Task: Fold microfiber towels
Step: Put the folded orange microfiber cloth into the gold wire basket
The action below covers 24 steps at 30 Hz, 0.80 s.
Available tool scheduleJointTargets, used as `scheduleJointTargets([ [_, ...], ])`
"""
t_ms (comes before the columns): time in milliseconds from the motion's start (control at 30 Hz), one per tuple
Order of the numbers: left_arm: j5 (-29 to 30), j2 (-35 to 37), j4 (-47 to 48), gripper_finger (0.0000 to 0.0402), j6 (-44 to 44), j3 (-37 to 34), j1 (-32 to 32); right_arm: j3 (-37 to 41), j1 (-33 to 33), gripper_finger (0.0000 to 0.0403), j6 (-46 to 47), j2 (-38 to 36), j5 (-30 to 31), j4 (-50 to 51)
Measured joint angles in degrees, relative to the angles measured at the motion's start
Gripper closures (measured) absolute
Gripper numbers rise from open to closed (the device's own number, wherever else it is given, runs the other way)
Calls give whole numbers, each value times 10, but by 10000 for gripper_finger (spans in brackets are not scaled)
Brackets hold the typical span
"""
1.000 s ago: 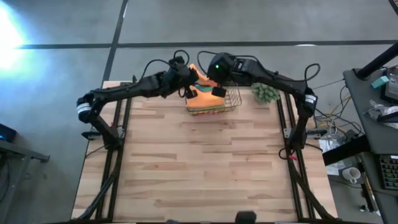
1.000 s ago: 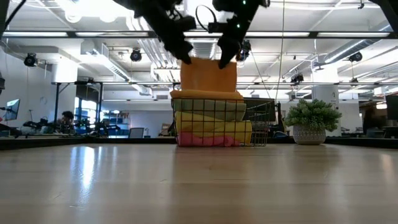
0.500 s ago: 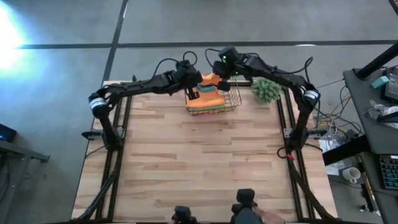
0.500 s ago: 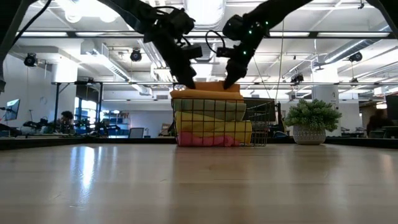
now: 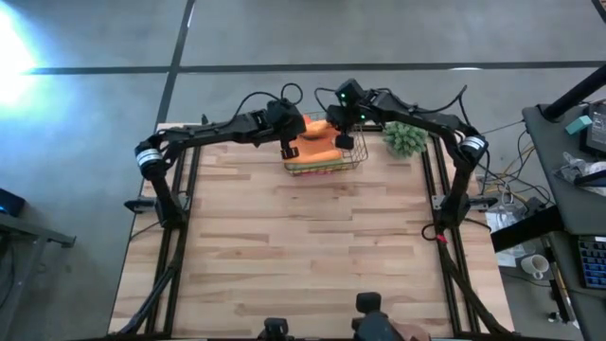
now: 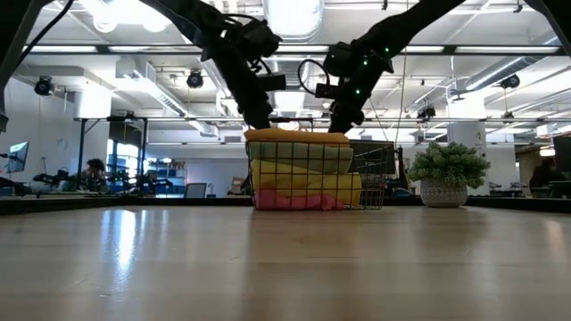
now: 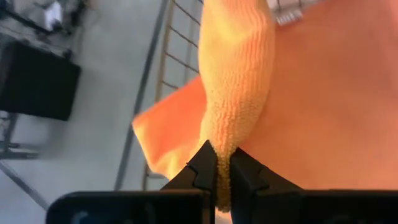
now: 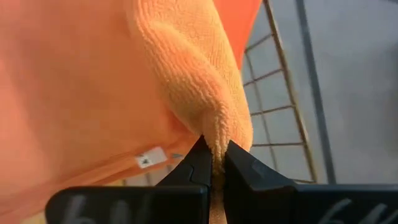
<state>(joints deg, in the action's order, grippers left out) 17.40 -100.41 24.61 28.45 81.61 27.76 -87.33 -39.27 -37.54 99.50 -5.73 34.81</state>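
Your left pincer (image 7: 217, 169) and right pincer (image 8: 212, 163) each clench a fold of the orange towel (image 5: 320, 142) atop the wire basket (image 5: 352, 157); it seems to stretch lengthwise between them

Lower towels (image 6: 303, 183) half-hidden behind basket wire (image 6: 375, 192), orange towel (image 7: 323, 93) cropped by frame

A pale butcher-block desk (image 5: 303, 237) sits on a grey concrete floor (image 5: 95, 114) crossed by dark lines. Bright glare spills in at one corner. Beyond the desk, an open office: ceiling strip lights (image 6: 134, 11), exposed ducts (image 6: 201, 67), hanging lamps, white columns (image 6: 89, 134), monitors (image 6: 18, 153), a seated person far off (image 6: 94, 169).
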Motion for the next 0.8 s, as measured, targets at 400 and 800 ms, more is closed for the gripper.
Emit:
scheduleJointTargets([
  [400, -125, 22, 63, 368, -92, 4, -2, -10, 13, 394, 14, -9, -86, 105],
  [800, -178, 24, 174, 360, -131, 23, -20, -12, 22, 394, 49, -9, -138, 130],
])
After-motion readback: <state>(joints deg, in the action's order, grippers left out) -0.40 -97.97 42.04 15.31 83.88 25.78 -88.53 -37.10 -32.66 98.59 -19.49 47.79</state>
